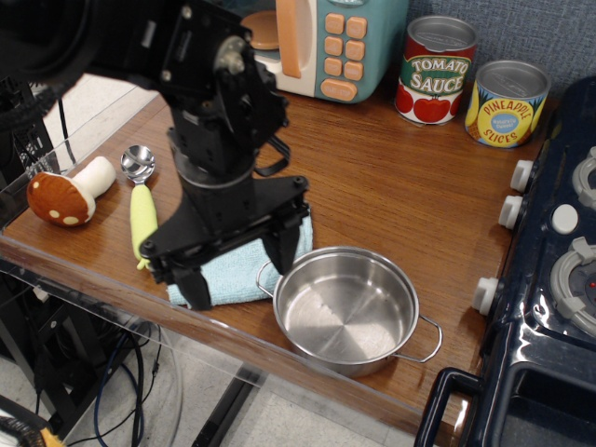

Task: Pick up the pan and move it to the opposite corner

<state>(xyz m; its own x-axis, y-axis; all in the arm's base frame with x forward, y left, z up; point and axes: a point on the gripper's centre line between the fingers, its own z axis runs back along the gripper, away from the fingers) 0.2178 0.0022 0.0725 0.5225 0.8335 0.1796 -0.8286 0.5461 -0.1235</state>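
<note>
Black tool (237, 267) spread wide over fuzzy blue cloth (244, 264), beside shiny round steel pan (346, 308)

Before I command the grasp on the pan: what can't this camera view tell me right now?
- Blue cloth: mostly hidden behind the gripper; whether the jaws touch it is unclear.
- Pan: its left loop handle sits partly behind one jaw.
- Toy microwave: cut off by the top edge, left part hidden by the arm.
- Stove: cut off at the right edge.
</note>
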